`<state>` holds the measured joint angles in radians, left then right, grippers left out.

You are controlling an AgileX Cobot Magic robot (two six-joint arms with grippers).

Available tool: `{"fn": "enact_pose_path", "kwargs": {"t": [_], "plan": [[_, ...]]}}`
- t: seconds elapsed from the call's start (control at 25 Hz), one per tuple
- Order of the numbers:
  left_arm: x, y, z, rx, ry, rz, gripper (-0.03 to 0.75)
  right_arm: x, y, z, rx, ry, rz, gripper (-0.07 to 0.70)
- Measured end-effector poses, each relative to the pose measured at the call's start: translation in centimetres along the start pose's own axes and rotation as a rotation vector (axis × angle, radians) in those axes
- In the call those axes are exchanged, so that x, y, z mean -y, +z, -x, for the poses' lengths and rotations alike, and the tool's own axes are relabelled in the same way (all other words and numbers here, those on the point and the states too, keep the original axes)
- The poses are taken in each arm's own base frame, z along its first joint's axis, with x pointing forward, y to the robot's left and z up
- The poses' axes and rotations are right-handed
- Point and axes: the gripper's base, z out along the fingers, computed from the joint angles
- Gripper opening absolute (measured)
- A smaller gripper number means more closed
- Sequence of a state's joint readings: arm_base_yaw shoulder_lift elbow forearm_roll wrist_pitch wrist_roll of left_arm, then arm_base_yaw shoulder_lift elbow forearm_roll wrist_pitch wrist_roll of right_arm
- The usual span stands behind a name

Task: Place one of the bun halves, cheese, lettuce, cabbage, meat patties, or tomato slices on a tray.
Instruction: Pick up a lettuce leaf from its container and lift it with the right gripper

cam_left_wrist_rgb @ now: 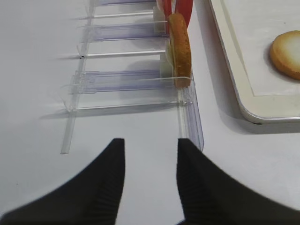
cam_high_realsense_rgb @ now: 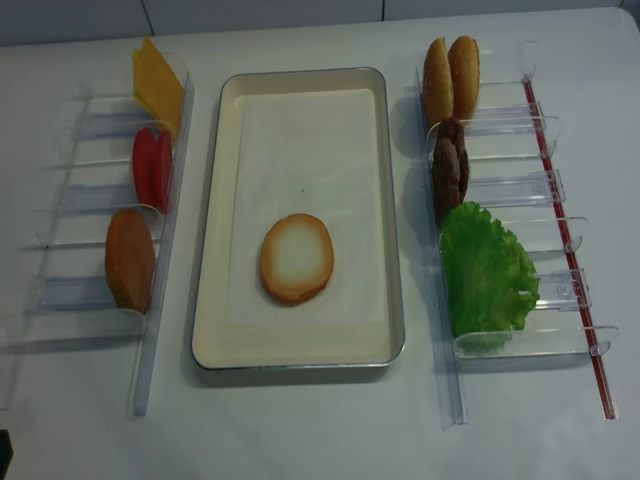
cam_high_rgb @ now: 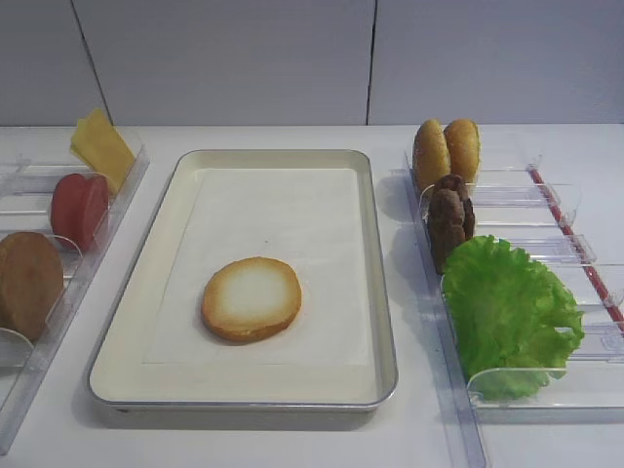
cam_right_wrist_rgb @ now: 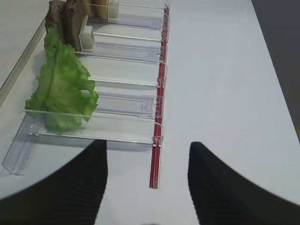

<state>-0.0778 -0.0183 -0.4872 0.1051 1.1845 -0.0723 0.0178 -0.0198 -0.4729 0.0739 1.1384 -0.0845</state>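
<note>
Bun half (cam_high_rgb: 252, 298) on tray (cam_high_rgb: 366, 205) — lettuce (cam_high_rgb: 509, 310) rightward.

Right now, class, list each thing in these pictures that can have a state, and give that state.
Bun half: lying flat on the tray, cut face up.
Lettuce: standing in the right bin.
Meat patties: upright on edge.
Tomato slices: upright in the left bin.
Cheese: leaning, tilted.
Right gripper: jaws open, empty.
Left gripper: jaws open, empty.
</note>
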Motion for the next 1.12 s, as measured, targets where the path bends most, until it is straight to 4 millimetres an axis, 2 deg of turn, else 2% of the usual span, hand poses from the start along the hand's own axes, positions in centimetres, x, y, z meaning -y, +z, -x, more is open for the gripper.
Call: {"fn": "enact_pose_path", "kwargs": {"t": [0.44, 0.64, 1.0, 1.12], "plan": [[0.0, 0.0, 0.0, 0.000, 0.000, 0.000, 0.262, 0.0, 0.0, 0.0, 0.000, -0.001, 0.002, 0.389], [0.0, 0.0, 0.0, 0.000, 0.000, 0.000, 0.259, -0.6, 0.2, 0.3, -0.009, 0.046, 0.071, 0.389], [0.0, 0.0, 0.0, 0.000, 0.000, 0.000, 0.259, -0.6, 3.1, 2.0, -0.219, 0.199, 0.094, 0.389], [0.0, 0.0, 0.0, 0.000, 0.000, 0.000, 0.259, -1.1, 4.4, 2.8, -0.277, 0.259, 0.152, 0.389]]}}
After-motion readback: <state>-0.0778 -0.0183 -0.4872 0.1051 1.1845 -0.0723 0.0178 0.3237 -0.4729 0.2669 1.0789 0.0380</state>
